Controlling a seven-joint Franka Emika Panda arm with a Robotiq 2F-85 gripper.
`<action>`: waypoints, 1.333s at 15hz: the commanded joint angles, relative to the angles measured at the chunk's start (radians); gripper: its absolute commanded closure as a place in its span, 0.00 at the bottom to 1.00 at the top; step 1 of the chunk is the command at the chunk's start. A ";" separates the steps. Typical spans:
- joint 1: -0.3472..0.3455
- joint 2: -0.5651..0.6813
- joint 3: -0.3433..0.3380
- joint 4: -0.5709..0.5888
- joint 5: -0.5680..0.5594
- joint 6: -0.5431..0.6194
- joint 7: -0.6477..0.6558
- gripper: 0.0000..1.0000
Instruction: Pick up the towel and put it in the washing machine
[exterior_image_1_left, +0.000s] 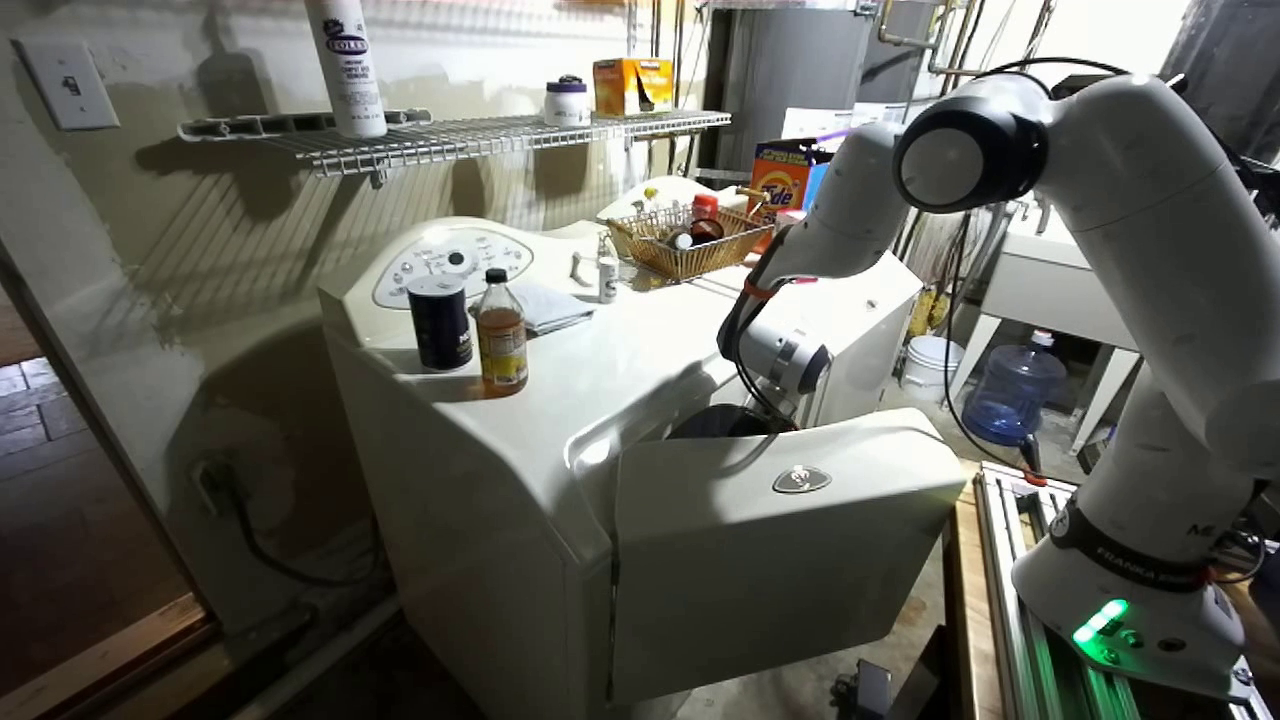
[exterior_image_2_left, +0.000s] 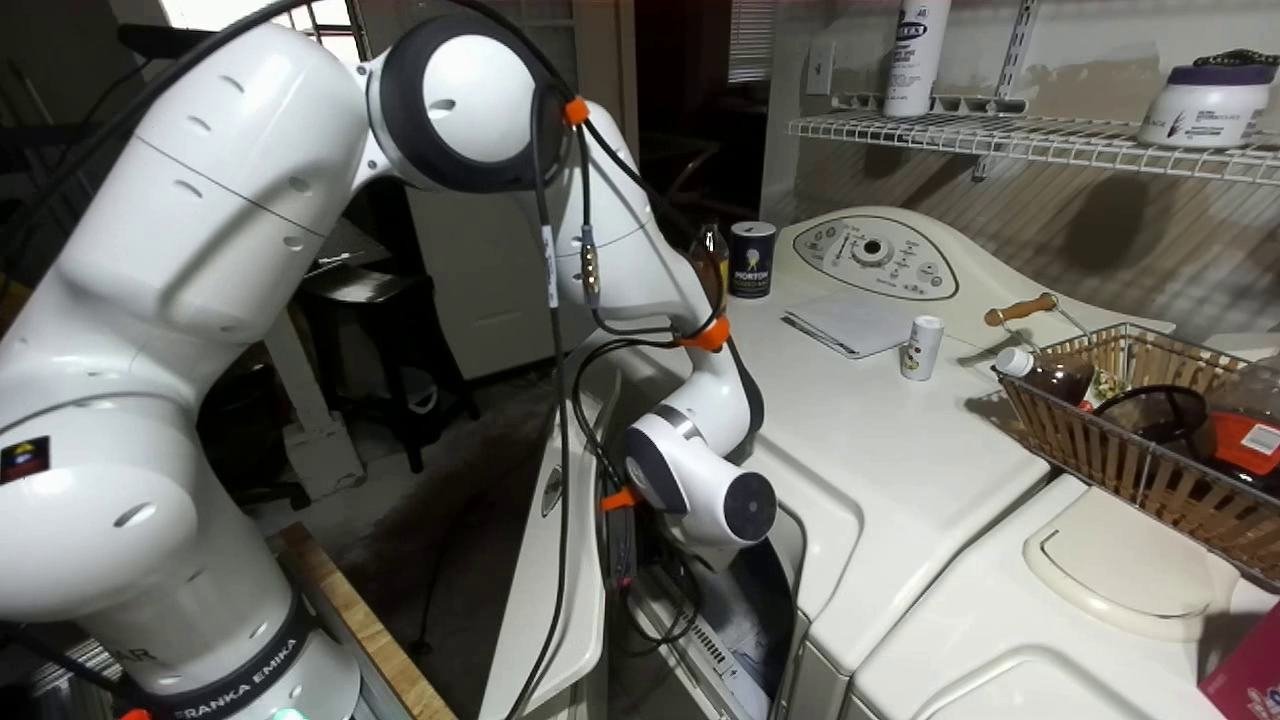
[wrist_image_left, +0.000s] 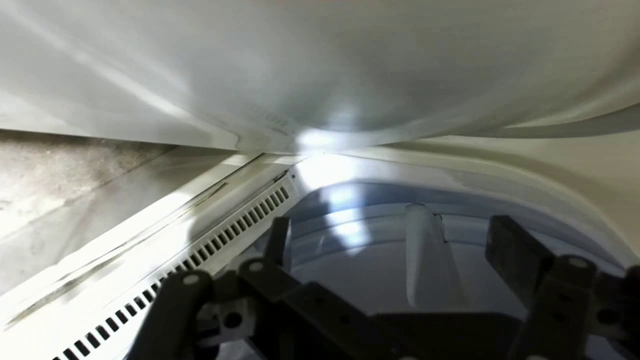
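The white washing machine (exterior_image_1_left: 470, 470) has its front door (exterior_image_1_left: 780, 560) swung out. My arm reaches down between the door and the dark opening, and both exterior views leave the fingertips hidden. In the wrist view the open gripper (wrist_image_left: 392, 225) points into the grey-blue drum (wrist_image_left: 345, 272), jaws wide apart with nothing held. A raised fin (wrist_image_left: 425, 250) of the drum shows beyond the gap between them, and the door's pale inner face (wrist_image_left: 320, 70) fills the top. A flat folded whitish piece (exterior_image_1_left: 545, 308) lies on the machine's top; I cannot tell whether it is the towel.
On the machine's top stand a dark blue canister (exterior_image_1_left: 440, 325), an amber bottle (exterior_image_1_left: 501, 345) and a small white shaker (exterior_image_2_left: 922, 348). A wicker basket (exterior_image_2_left: 1080, 440) sits beside them, toward the neighbouring white appliance (exterior_image_2_left: 960, 630). A wire shelf (exterior_image_1_left: 500, 140) hangs above.
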 joint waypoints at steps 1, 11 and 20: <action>0.047 -0.113 -0.008 -0.087 -0.051 0.152 0.045 0.00; 0.160 -0.223 -0.062 -0.146 -0.363 0.650 0.209 0.00; 0.452 -0.454 -0.355 -0.271 -0.840 0.670 0.563 0.00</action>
